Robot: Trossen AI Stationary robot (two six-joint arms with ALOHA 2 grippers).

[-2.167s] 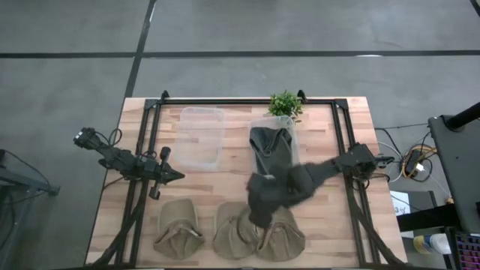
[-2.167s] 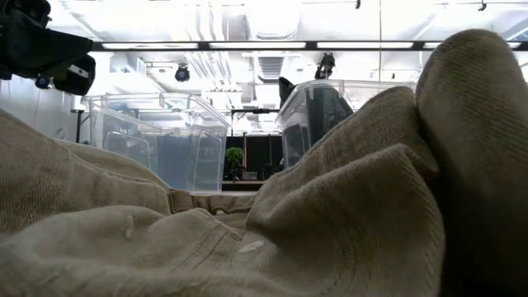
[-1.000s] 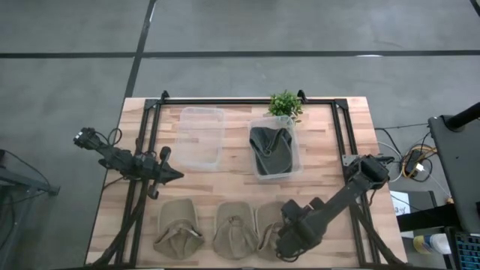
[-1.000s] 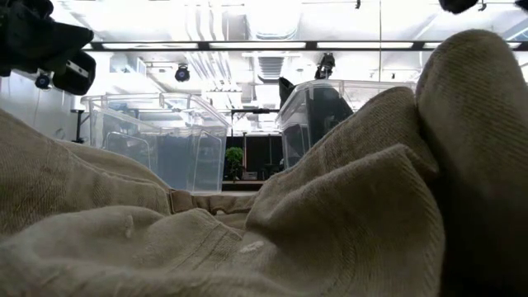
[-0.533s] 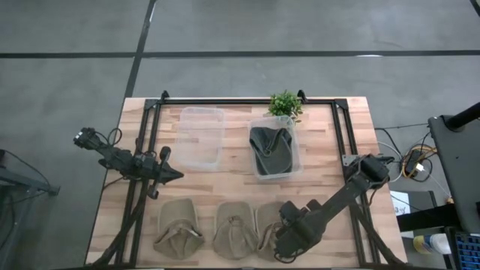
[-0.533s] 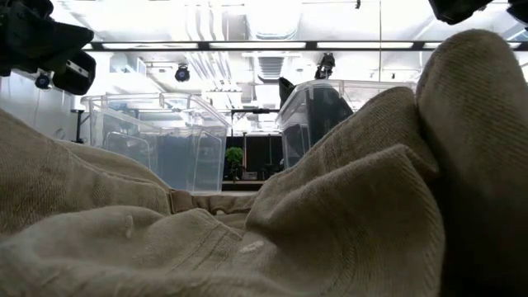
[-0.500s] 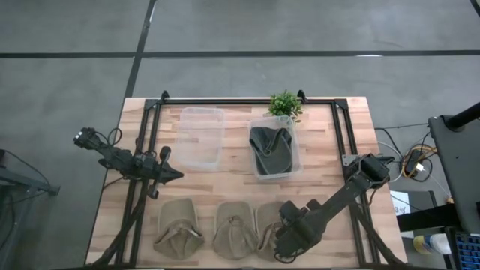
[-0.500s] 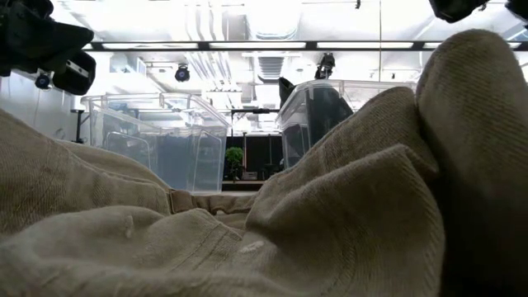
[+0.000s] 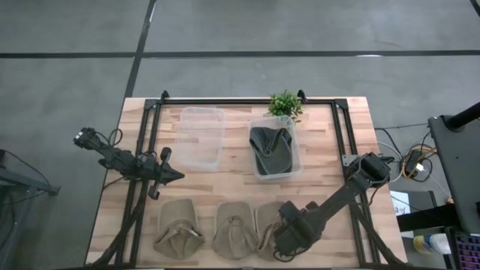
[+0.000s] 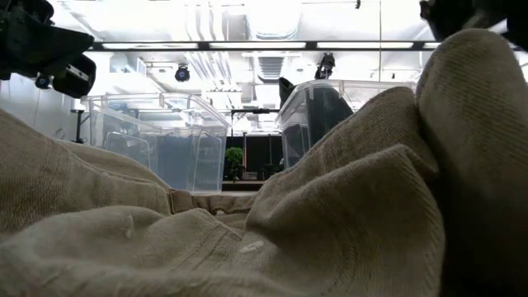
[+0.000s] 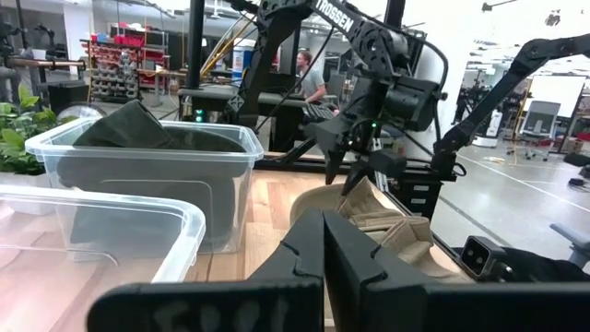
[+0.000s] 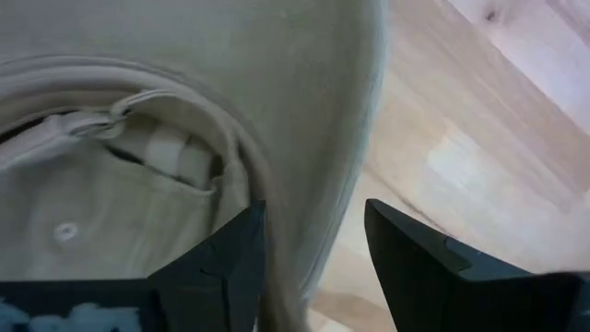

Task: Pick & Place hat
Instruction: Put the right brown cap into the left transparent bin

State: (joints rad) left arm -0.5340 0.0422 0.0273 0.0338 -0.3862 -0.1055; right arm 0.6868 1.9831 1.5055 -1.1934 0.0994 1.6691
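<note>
Three tan hats lie in a row along the table's near edge: left point(image 9: 178, 225), middle point(image 9: 232, 229) and right point(image 9: 268, 221). A dark hat point(image 9: 270, 146) lies in the right clear bin point(image 9: 295, 161). My right gripper point(image 9: 287, 234) point(image 12: 313, 263) points down over the right tan hat point(image 12: 138, 138), open, one finger on each side of its rim. From the left wrist view it point(image 11: 355, 175) hovers at that hat's top point(image 11: 369, 217). My left gripper point(image 9: 176, 175) point(image 11: 323, 244) waits shut, level, at the table's left. My right gripper comes from above with its fingers point(image 12: 419, 267) pointing down, astride the right tan hat's rim point(image 12: 277, 221) on the side toward the table's right. The hat lies flat on the table. I cannot tell whether the fingers touch the cloth.
An empty clear bin point(image 9: 201, 137) stands left of the filled one; a small green plant point(image 9: 285, 103) sits at the far edge. A black frame point(image 9: 247, 100) runs around the tabletop. Bare wood point(image 9: 225, 184) lies between bins and hats. Tan cloth point(image 10: 247, 206) fills the low view.
My right gripper has sunk toward the right tan hat, coming into the low view's top right corner. The hats and bins have stayed put.
</note>
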